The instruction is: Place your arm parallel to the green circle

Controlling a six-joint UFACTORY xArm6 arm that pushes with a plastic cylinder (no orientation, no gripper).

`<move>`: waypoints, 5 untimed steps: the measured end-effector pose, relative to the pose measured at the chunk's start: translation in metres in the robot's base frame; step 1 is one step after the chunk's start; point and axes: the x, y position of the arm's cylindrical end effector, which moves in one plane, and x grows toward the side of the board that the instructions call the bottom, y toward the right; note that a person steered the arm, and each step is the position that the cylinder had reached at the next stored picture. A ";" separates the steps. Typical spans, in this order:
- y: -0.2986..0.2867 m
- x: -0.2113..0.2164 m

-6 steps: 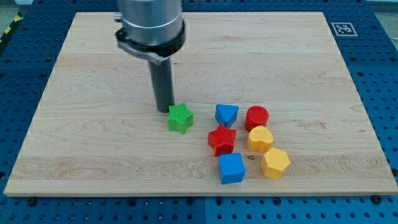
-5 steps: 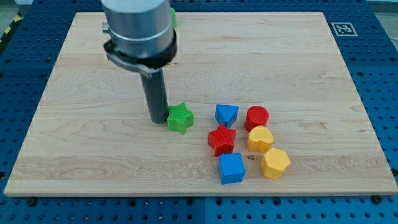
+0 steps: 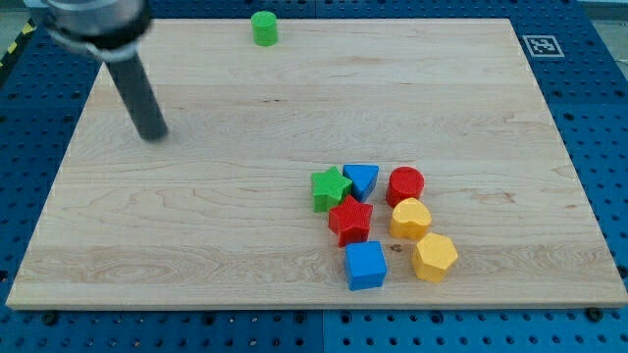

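Note:
The green circle (image 3: 264,27) is a small green cylinder standing near the top edge of the wooden board (image 3: 196,226), left of centre. My tip (image 3: 153,135) rests on the board at the left, well below and to the left of the green circle, touching no block. The rod leans up toward the view's top left corner.
A cluster of blocks sits at lower centre-right: a green star (image 3: 331,188), blue triangle (image 3: 361,180), red circle (image 3: 404,184), red star (image 3: 350,220), yellow rounded block (image 3: 410,218), yellow hexagon (image 3: 434,257) and blue cube (image 3: 365,265). A marker tag (image 3: 539,44) is at the top right corner.
My tip has moved left and up, away from the green star. The green star now lies further right, against the blue triangle and red star. The green circle is now uncovered.

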 end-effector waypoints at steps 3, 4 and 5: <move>0.011 -0.185; 0.042 -0.189; 0.095 -0.189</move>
